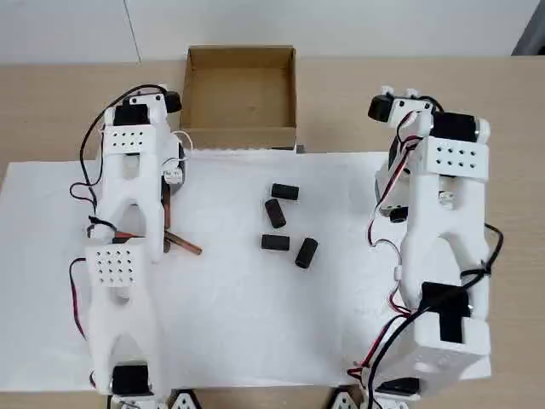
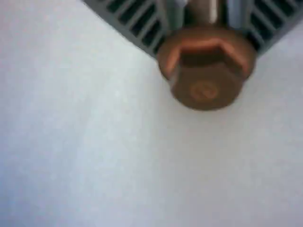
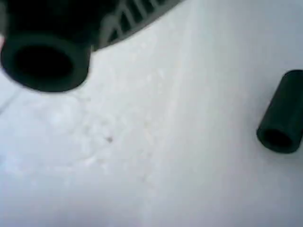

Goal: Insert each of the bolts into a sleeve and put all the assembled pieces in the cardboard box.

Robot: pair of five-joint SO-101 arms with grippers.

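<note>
Sleeves point(image 1: 275, 213), four, are scattered at mixed angles on a white sheet point(image 1: 255, 324) over the wooden table point(image 1: 51, 102), before the cardboard box point(image 1: 241, 136); a copper bolt point(image 2: 207, 71) is clamped, head camera-ward, in the left gripper point(image 2: 201, 12); another sleeve point(image 3: 45, 59), bore camera-ward, is pinched by the right gripper point(image 3: 71, 19).

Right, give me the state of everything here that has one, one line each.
Copper hex-head bolt: gripped in the left claw, no sleeve on it.
Black tubular sleeve: held in the right claw, bore empty.
Four other black sleeves: loose, lying on their sides, no bolts in them.
Brown cardboard box: open, empty.
</note>
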